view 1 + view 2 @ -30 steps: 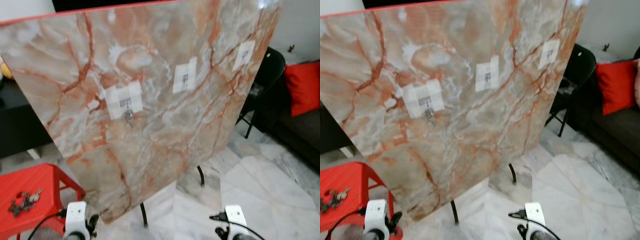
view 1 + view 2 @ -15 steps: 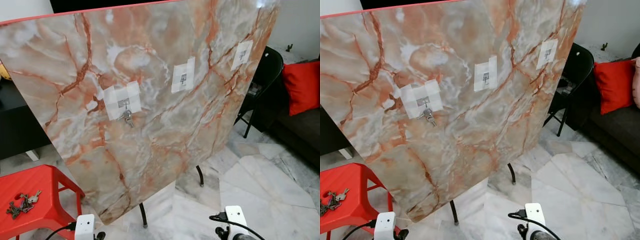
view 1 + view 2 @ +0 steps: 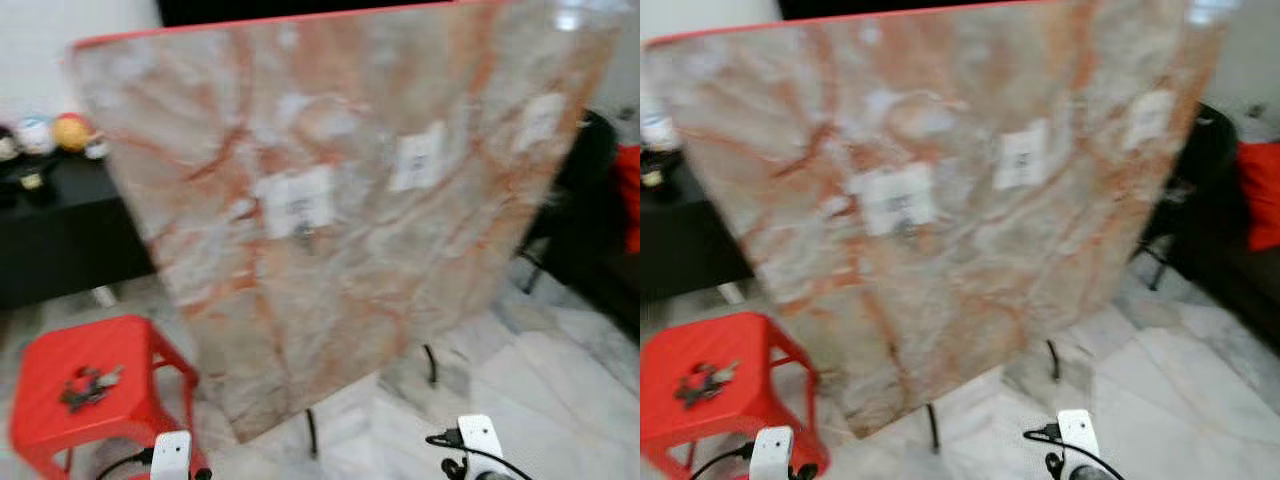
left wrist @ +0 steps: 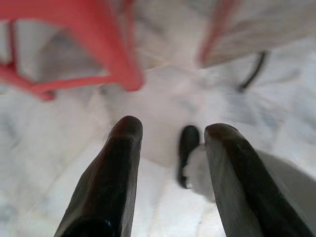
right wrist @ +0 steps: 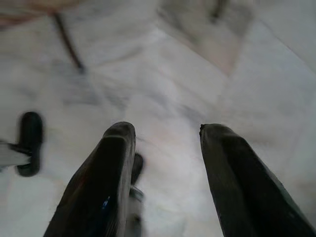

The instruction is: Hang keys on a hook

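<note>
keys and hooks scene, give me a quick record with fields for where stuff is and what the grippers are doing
keys: a bunch lying on the red stool, to the robot's left
board: marble-patterned panel, upright and tilted
hooks: three taped patches across the board; left one has something small hanging, too blurred to identify
left gripper: open, over the floor by the stool's legs
right gripper: open, over the marble floor
image quality: head views blurred

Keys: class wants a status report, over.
Both claws open, low, holding nothing. Keys lie on red stool, left of marble board. Nothing between left claw and stool.
</note>
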You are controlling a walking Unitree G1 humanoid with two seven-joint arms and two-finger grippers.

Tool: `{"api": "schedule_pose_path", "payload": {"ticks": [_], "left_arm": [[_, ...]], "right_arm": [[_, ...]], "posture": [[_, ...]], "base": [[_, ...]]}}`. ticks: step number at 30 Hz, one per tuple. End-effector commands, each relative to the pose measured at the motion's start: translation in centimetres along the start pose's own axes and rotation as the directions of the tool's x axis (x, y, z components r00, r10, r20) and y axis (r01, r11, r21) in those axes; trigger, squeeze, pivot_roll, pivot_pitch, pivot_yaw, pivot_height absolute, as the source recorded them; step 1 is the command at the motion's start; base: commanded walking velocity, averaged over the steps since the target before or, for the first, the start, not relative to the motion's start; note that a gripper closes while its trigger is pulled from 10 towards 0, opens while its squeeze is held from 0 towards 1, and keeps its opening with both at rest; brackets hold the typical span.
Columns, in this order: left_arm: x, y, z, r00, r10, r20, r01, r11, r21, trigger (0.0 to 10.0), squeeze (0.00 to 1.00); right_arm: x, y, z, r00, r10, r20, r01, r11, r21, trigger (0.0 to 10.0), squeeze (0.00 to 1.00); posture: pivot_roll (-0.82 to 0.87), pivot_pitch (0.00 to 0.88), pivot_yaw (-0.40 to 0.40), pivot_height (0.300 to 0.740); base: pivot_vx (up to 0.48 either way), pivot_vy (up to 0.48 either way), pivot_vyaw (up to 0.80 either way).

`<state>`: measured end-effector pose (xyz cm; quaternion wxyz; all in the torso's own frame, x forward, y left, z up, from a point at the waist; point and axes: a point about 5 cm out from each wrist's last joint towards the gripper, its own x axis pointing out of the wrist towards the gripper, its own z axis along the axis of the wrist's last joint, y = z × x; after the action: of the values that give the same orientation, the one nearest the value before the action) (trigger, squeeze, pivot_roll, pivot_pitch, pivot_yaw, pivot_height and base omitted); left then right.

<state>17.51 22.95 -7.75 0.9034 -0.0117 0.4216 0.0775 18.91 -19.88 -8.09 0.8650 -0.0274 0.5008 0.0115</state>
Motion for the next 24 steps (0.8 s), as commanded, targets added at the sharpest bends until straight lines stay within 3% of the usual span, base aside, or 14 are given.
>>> {"api": "schedule_pose_path", "payload": {"ticks": [1, 10, 13, 18, 20, 24], "left_arm": [[-0.1, 0.3, -0.4, 1.0, 0.012, -0.017, -0.012, 1.0, 0.006, 10.0, 0.0], [-0.4, 1.1, -1.3, 0.998, 0.036, -0.046, -0.037, 0.999, -0.008, 10.0, 0.0], [-0.5, 1.2, -1.5, 0.998, 0.039, -0.049, -0.04, 0.999, -0.011, 10.0, 0.0], [-0.5, 1.2, -1.5, 0.998, 0.04, -0.048, -0.041, 0.999, -0.017, 10.0, 0.0], [-0.4, 1.0, -1.4, 0.998, 0.038, -0.042, -0.039, 0.999, -0.022, 10.0, 0.0], [-0.4, 0.9, -1.2, 0.999, 0.036, -0.036, -0.037, 0.999, -0.024, 10.0, 0.0]], "right_arm": [[0.1, 0.6, 0.1, 1.0, 0.018, 0.008, -0.018, 1.0, 0.013, 10.0, 0.0], [0.1, 0.7, -0.1, 1.0, 0.019, -0.001, -0.019, 1.0, 0.012, 10.0, 0.0], [0.1, 0.7, 0.1, 1.0, 0.02, 0.0, -0.02, 0.999, -0.038, 10.0, 0.0], [0.1, 0.7, 0.0, 1.0, 0.026, -0.002, -0.026, 0.999, -0.018, 10.0, 0.0], [0.1, 0.8, 0.0, 1.0, 0.025, 0.0, -0.025, 0.999, 0.029, 10.0, 0.0], [0.1, 0.7, 0.0, 1.0, 0.02, 0.001, -0.02, 1.0, 0.024, 10.0, 0.0]], "posture": [[0.07, 0.0, -0.019, 0.74], [0.07, 0.0, -0.016, 0.74], [0.08, 0.0, -0.017, 0.74], [0.08, 0.0, -0.021, 0.74], [0.08, 0.0, -0.024, 0.74], [0.08, 0.0, -0.024, 0.74]], "base": [[0.0, 0.48, 0.8], [0.0, 0.48, 0.0], [0.0, 0.48, 0.8], [0.0, 0.48, 0.8], [0.0, 0.48, 0.0], [0.0, 0.48, 0.0]]}}
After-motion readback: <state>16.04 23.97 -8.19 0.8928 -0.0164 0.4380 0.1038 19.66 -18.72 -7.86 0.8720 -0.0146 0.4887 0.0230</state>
